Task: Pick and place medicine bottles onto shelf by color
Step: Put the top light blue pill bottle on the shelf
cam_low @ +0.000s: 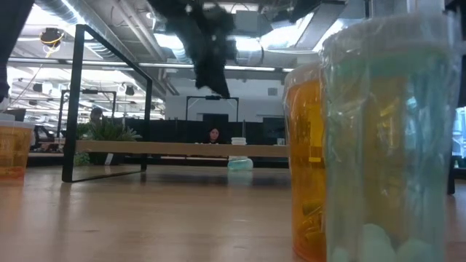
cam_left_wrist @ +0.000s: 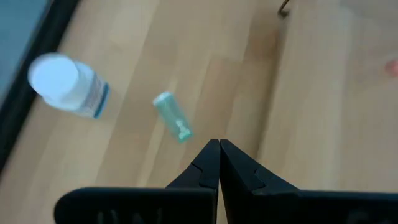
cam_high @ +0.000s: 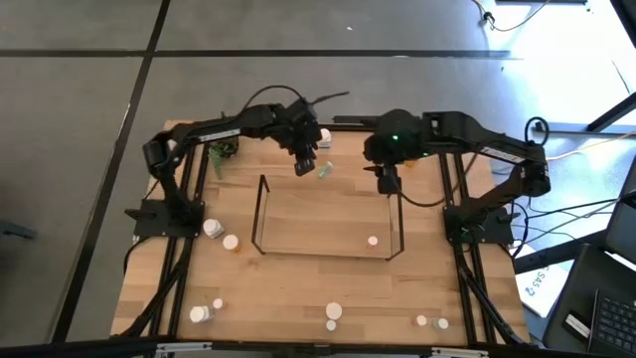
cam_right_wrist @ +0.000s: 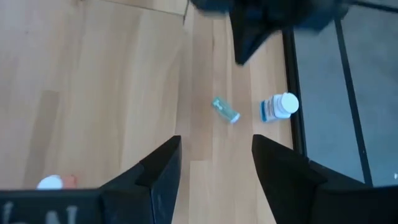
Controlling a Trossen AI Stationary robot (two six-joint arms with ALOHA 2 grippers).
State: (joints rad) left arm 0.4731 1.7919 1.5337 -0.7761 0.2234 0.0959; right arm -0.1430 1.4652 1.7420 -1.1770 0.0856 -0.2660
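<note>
Your teal bottle lies on its side at upper centre, behind the shelf. It looks light, smooth and liable to roll; pinch across its body. Left gripper is pinched closed, empty; right gripper stands half open, empty.

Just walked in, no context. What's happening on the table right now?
Bottle sorting in progress, nothing held. The left gripper is shut and empty, hovering above a small teal bottle lying on its side near the table's far edge, beside a white bottle. The right gripper is open and empty, also looking down on that pair. The wire shelf sits mid-table with one pink bottle inside its frame. Other bottles are scattered along the near edge.
</note>
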